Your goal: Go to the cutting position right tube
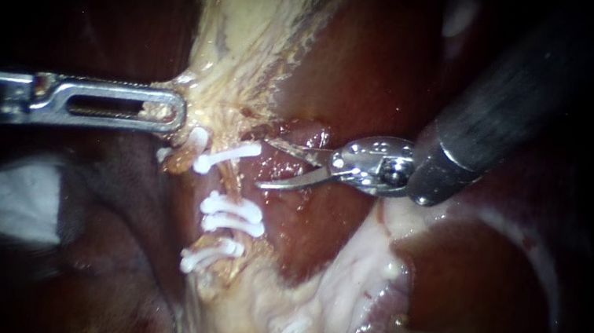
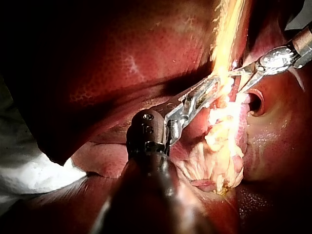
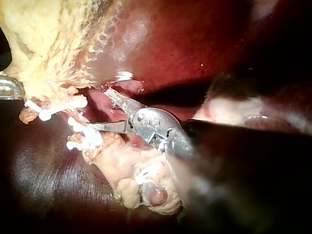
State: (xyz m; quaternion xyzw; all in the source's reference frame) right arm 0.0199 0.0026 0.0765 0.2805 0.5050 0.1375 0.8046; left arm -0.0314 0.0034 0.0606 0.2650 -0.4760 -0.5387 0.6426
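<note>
Our right instrument [image 1: 264,161] comes in from the upper right. Its two curved blades stand apart with nothing caught between them, and their tips sit just beside the tube [image 1: 229,182]. The tube is a thin brownish strand running down over the liver [image 1: 376,68], below the pale yellow tissue [image 1: 257,17]. White clips cross it: an upper clip [image 1: 227,155], then a middle pair [image 1: 232,216] and more lower down. The bare stretch between the upper clip and the middle pair faces the blades. We cannot make out a second tube clearly, so we take this one as the right tube only with caution.

Our left instrument [image 1: 177,112] comes in from the left, and its slotted jaws are closed on the edge of the pale yellow tissue, drawing it taut.

We judge the tube soft, wet, slippery and easily torn. It should not be grasped directly. The hold belongs on the fatty tissue beside it, and the blades should straddle only the bare stretch, clear of the clips.
</note>
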